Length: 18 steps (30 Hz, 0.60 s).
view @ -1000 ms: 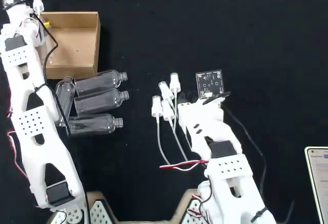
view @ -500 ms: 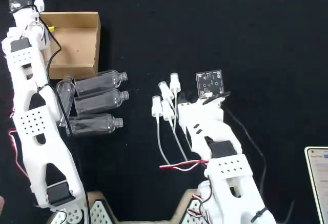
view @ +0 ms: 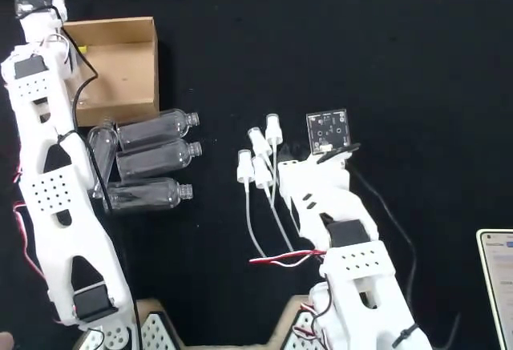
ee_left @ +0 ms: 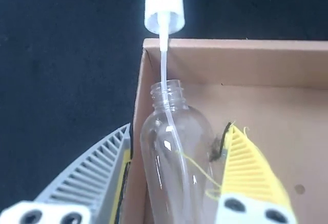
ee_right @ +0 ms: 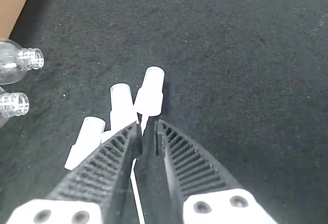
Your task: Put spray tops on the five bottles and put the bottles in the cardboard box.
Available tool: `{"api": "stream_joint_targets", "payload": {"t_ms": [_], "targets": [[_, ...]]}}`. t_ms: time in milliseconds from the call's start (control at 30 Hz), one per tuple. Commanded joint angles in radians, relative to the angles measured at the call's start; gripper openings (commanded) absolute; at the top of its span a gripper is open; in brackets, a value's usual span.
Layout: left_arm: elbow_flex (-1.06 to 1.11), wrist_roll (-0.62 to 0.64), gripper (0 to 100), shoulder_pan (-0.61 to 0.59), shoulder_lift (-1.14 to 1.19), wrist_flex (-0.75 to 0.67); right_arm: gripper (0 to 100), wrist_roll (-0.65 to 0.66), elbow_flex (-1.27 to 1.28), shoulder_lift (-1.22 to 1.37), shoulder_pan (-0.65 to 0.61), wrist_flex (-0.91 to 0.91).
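One bottle (ee_left: 174,152) sits between the parted grey and yellow fingers of the left gripper (ee_left: 179,126), at a corner of the cardboard box (ee_left: 256,65). Its neck is open. Its spray top (ee_left: 164,11) stands clear above the neck, not seated, with only the thin tube running down inside. I cannot tell whether the bottle touches the box floor.

In the high view, four more bottles lie on the black table (view: 401,62) just beside the box. Three of them (view: 156,128) (view: 158,158) (view: 148,194) lie side by side with their bare necks pointing toward the other arm. The fourth (view: 102,154) lies partly behind the left arm.

Four loose spray tops (view: 273,128) (view: 257,140) (view: 244,166) (view: 262,170) lie in a cluster nearby, their tubes trailing toward the arms' bases.

The right gripper (ee_right: 147,129) is low over this cluster, its fingers parted by only a narrow slit. The tube of one top (ee_right: 149,92) runs into the slit, and I cannot tell whether it is pinched.
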Motion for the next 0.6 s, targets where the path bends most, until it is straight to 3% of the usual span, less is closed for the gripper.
{"api": "stream_joint_targets", "payload": {"t_ms": [0,300,567], "targets": [[-0.019,-0.002,27,0.038,-0.037,0.087,5.8,-0.005,-0.01,-0.021,0.014,-0.028],[-0.24,-0.002,27,0.031,-0.028,0.25,5.8,-0.005,-0.012,-0.021,0.014,-0.028],[-0.28,0.0,27,0.018,-0.026,0.241,5.8,-0.005,-0.012,-0.021,0.014,-0.028]]}}
